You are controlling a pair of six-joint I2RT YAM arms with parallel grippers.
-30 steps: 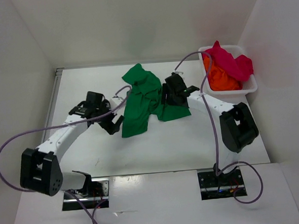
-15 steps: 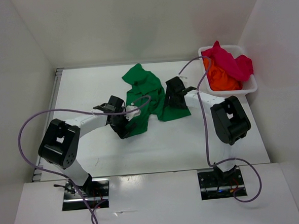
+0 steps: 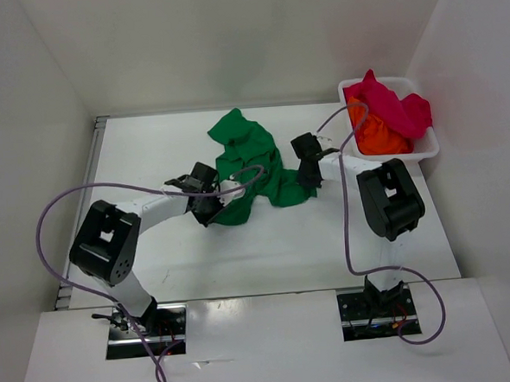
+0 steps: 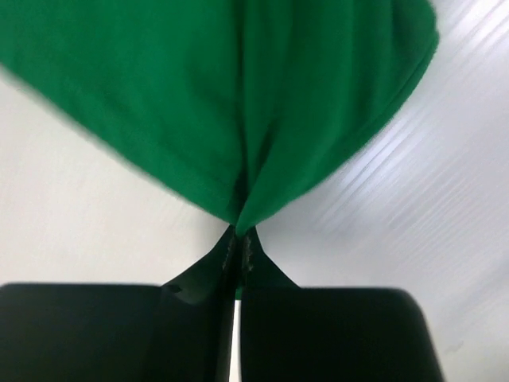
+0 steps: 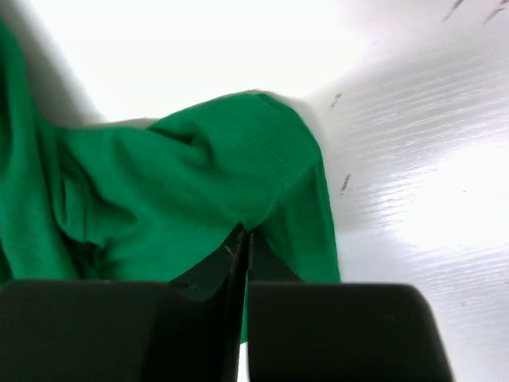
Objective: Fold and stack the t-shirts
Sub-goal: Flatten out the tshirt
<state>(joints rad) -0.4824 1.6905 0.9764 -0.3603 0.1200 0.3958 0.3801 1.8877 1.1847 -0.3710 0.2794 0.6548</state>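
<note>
L gripper (image 4: pixel 238 237): jaws closed, pinching green tee (image 3: pixel 252 165) hem.
R gripper (image 5: pixel 243 239): closed on same tee's edge.
Tee: crumpled on table (image 3: pixel 140 155), btwn arms.
Tip: pull grips apart evenly, lift, spread flat before folding.

My left arm (image 3: pixel 148 212) rises from its base to a bent elbow, and the forearm runs low to the right. My left gripper (image 4: pixel 238 235) has its jaws pressed together, pinching a gathered fold of the green shirt (image 4: pixel 262 95). My right arm (image 3: pixel 386 202) is folded tight above its base, with the forearm angled away and to the left. My right gripper (image 5: pixel 243 235) is clamped the same way, on an edge of that shirt.
</note>
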